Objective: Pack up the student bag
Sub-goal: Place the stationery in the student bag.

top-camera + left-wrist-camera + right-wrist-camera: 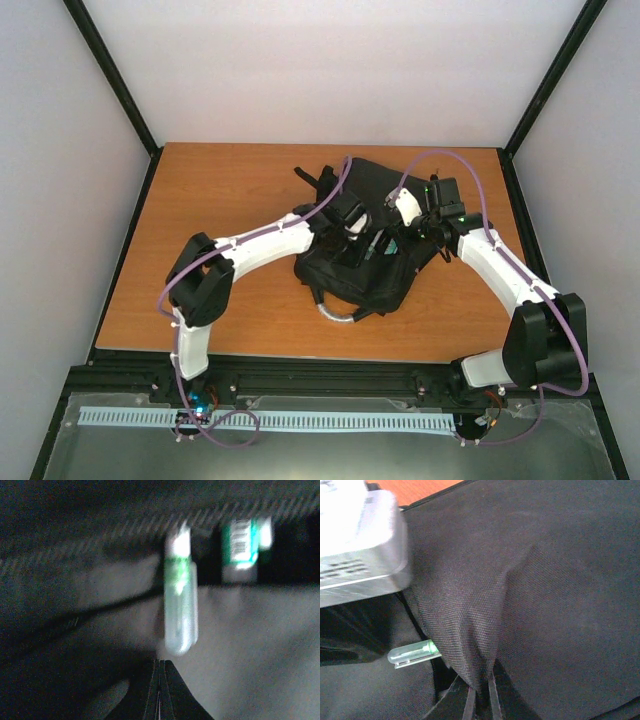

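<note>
The top view is bright and even, lit softly from overhead. The table carries only faint shadows under the arms, and the bag at centre reads as a black mass with little detail. Frame posts at 11 and 1 o'clock lean outward, a wide-lens effect. The left wrist view is dim and smeared throughout; a pen at centre and a label at 1 o'clock glare white-green. The right wrist view is sharper: the weave is crisp at centre, while a pale housing at 10 o'clock is blown out and soft.

One student bag, one clear-capped pen, one green-labelled item
</note>
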Motion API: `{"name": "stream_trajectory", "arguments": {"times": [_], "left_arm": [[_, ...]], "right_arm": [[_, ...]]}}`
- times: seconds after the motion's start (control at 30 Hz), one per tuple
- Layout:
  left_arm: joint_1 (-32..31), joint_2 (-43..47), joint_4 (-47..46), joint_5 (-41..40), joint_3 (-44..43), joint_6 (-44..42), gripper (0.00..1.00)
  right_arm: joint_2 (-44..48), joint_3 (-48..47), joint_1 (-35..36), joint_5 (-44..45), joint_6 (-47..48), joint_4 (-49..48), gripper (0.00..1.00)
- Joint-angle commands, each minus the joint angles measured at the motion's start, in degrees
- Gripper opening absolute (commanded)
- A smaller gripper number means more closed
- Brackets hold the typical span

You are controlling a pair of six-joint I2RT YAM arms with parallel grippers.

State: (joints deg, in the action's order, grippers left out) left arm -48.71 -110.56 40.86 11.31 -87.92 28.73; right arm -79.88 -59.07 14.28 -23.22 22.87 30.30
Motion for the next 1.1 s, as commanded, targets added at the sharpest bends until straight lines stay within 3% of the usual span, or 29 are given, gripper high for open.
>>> {"name": "stream_trajectory", "arguments": {"times": [0.0, 0.17, 0.3, 0.53, 0.7, 0.87, 1.07], "left_arm": [[-0.42, -4.75, -2.29, 0.25, -7.81, -0.93, 0.01], [-0.24, -11.32, -0.76, -5.54, -18.99, -1.62, 0.01], [-0.25, -12.19, -1.31, -7.52, -20.68, -0.07, 0.01], [-0.33, -3.45, -5.93, -5.70, -9.93, 1.22, 0.01], [-0.39, 1.12, -2.10, -3.33, -7.28, 0.00, 0.02], [-0.41, 10.81, 0.12, -5.86, 1.59, -1.00, 0.15], [-0.06, 22.93, 4.64, -16.37, 12.74, -0.98, 0.32]], "right_arm": [[0.09, -0.77, 0.16, -2.88, 0.02, -2.99, 0.03], [-0.13, -0.80, 0.15, -2.81, 0.05, -2.95, 0.03], [0.23, -0.79, 0.04, -2.66, -0.05, -2.86, 0.03], [-0.20, -0.75, 0.01, -2.98, 0.15, -3.05, 0.03], [-0.95, -0.83, -0.01, -3.08, 0.23, -2.87, 0.03], [-0.55, -0.76, -0.03, -2.92, 0.24, -2.92, 0.03], [-0.78, -0.88, -0.02, -3.63, 0.21, -2.76, 0.03]]}}
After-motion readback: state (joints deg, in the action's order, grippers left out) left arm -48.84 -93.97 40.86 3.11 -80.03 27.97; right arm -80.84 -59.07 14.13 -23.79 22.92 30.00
